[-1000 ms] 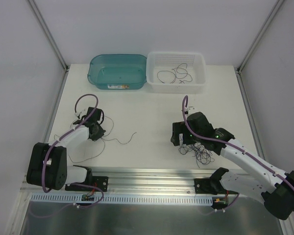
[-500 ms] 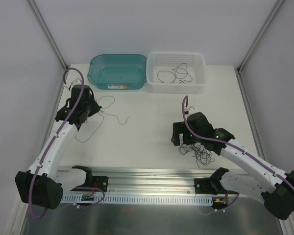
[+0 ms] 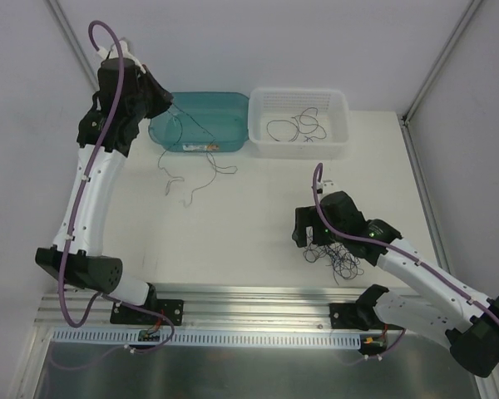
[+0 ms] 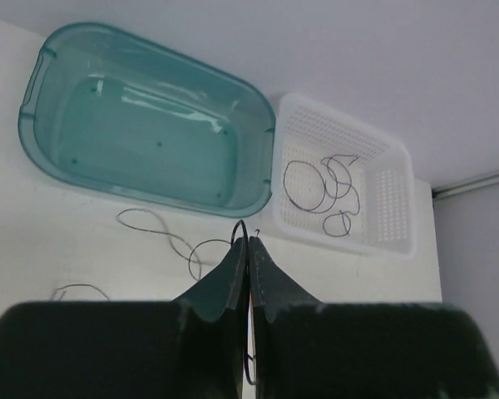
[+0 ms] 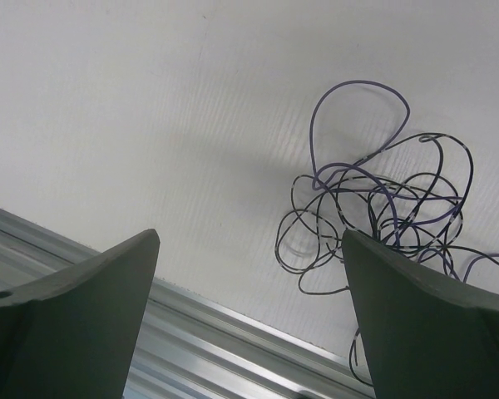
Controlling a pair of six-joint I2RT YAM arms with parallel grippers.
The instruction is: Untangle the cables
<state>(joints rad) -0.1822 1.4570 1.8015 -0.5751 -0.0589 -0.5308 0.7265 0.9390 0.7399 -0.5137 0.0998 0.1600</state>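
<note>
My left gripper (image 3: 155, 98) is raised high over the left end of the teal tub and is shut on one thin dark cable (image 3: 188, 198). The cable hangs down and trails on the table in front of the tub. In the left wrist view the cable (image 4: 152, 215) runs up between my closed fingertips (image 4: 249, 245). My right gripper (image 3: 313, 238) is open and empty, low over the near right of the table. A tangle of black and purple cables (image 3: 339, 258) lies just to its right, and also shows in the right wrist view (image 5: 374, 208). A few loose cables (image 3: 295, 126) lie in the white basket.
The teal tub (image 3: 198, 143) and the white basket (image 3: 299, 93) stand side by side at the table's far edge; both show in the left wrist view, tub (image 4: 33, 125) and basket (image 4: 402, 204). A metal rail (image 3: 249, 299) runs along the near edge. Frame posts stand at the far corners.
My left arm has swung up and away from the near left of the table to above the tub, lifting one cable with it. My right arm has barely moved.
</note>
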